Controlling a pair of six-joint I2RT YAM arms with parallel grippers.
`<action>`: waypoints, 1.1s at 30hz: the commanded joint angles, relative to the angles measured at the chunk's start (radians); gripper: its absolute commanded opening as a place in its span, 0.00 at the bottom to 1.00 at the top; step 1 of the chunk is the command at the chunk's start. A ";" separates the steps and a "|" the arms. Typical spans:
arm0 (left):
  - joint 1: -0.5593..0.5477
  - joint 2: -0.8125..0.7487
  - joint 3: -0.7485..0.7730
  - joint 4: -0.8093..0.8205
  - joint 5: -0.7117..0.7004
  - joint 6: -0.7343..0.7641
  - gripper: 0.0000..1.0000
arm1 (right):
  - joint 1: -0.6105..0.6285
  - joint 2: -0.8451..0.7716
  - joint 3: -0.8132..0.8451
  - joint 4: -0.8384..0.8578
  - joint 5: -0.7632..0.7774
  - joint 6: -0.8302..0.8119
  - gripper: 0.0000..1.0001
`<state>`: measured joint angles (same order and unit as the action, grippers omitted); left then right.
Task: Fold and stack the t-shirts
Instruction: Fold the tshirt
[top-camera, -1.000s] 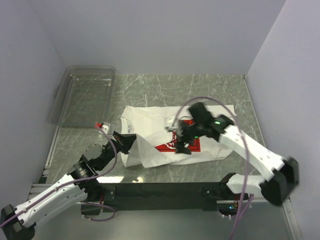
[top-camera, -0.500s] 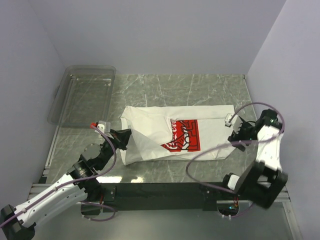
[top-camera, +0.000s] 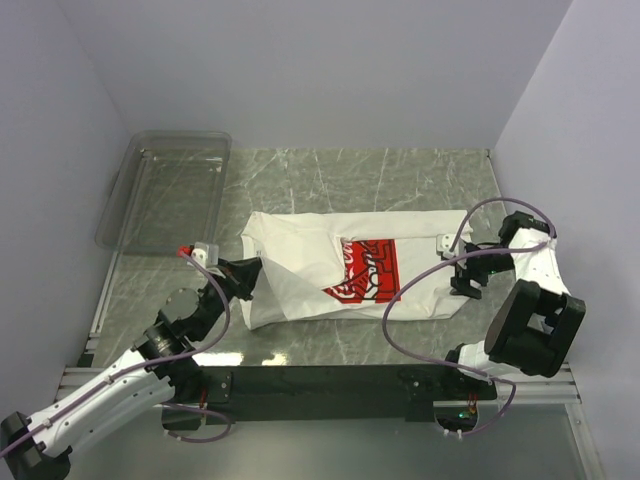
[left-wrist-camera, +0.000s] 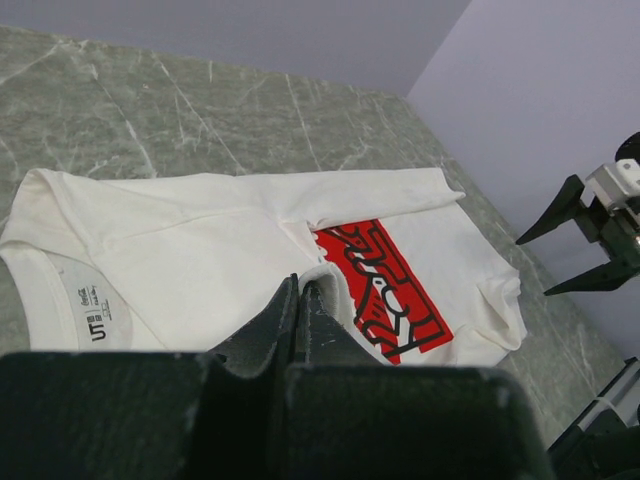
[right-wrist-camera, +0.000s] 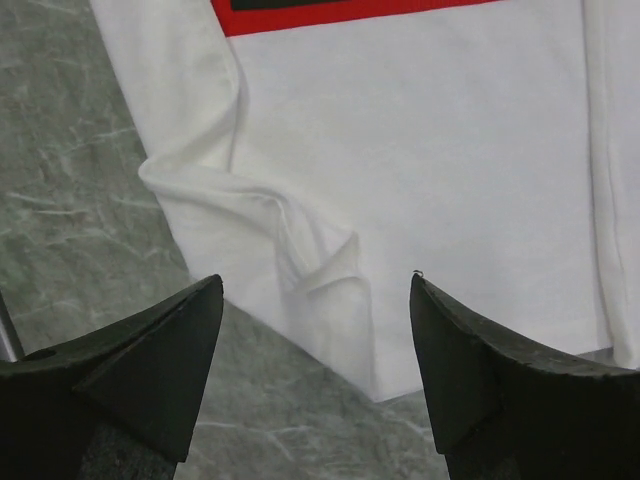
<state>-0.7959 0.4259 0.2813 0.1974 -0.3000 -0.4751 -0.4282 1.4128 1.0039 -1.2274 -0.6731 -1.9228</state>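
Note:
One white t-shirt with a red square print lies partly folded in the middle of the table, collar toward the left. My left gripper is shut on a fold of its fabric at the near left edge. In the left wrist view the cloth curls over the closed tips of the left gripper, with the t-shirt spread beyond. My right gripper stands open just off the shirt's right hem. In the right wrist view the right gripper straddles a wrinkled hem corner of the t-shirt without touching it.
A clear plastic bin sits at the back left, beside the left wall. Walls close in the table on the left, back and right. Bare marble table shows behind the shirt. The right arm's cable loops over the shirt's near right corner.
The right arm swung from over the red print out to the shirt's right hem, its jaws open. The raised flap by the left gripper stayed held up. The left gripper stayed shut on the cloth.

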 joint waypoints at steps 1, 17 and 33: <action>0.004 -0.036 0.024 0.013 0.010 0.000 0.01 | 0.031 0.005 0.002 0.077 -0.033 0.045 0.81; 0.003 -0.116 0.015 -0.058 -0.001 -0.011 0.01 | 0.158 0.097 -0.037 0.175 0.087 0.150 0.64; 0.004 -0.102 0.055 -0.125 -0.114 -0.046 0.01 | 0.114 -0.018 0.041 0.144 0.009 0.336 0.00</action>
<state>-0.7959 0.3187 0.2817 0.0811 -0.3489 -0.5053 -0.2710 1.4849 0.9535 -1.0760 -0.5568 -1.7065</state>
